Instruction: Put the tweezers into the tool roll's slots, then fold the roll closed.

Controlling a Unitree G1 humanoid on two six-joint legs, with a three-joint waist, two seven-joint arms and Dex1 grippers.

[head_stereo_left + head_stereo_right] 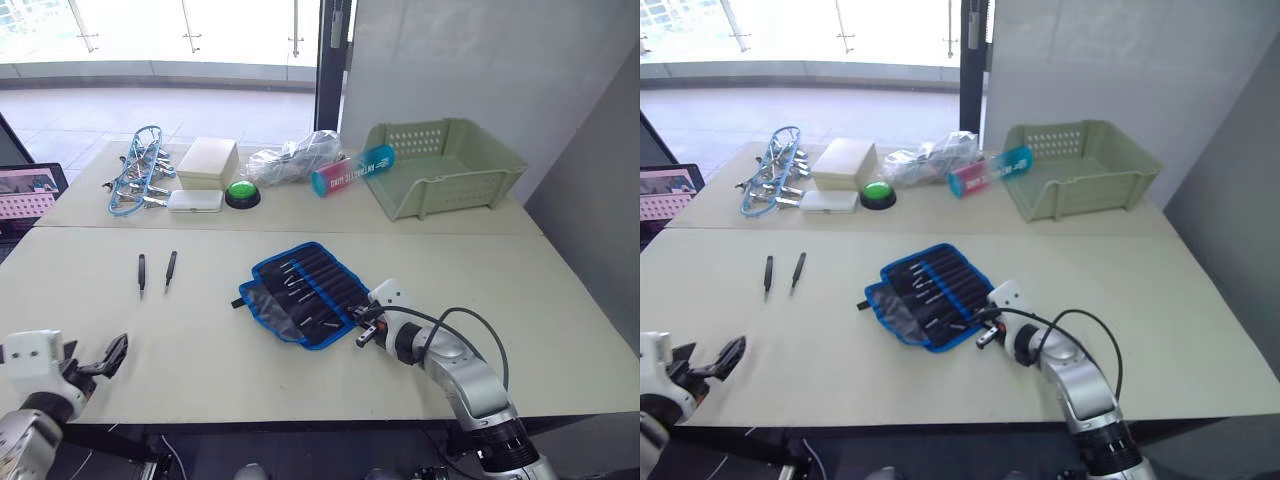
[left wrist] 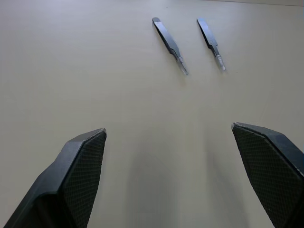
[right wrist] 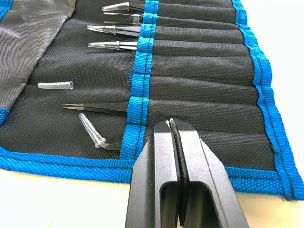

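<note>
Resting my right claw [image 3: 173,124], pressed closed and empty, at the tool roll [image 1: 305,290]; several slots hold tweezers; two tweezers [image 2: 170,43] lie ahead of my spread left claw [image 2: 168,178]; I should grip one mid-body.

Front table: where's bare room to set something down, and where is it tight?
Free: the wide strip of table right of the tool roll; the patch between the roll and the two loose tweezers; the near edge ahead of the left gripper. Crowded: the back table, from the blue-ringed tools to the green basket.
</note>
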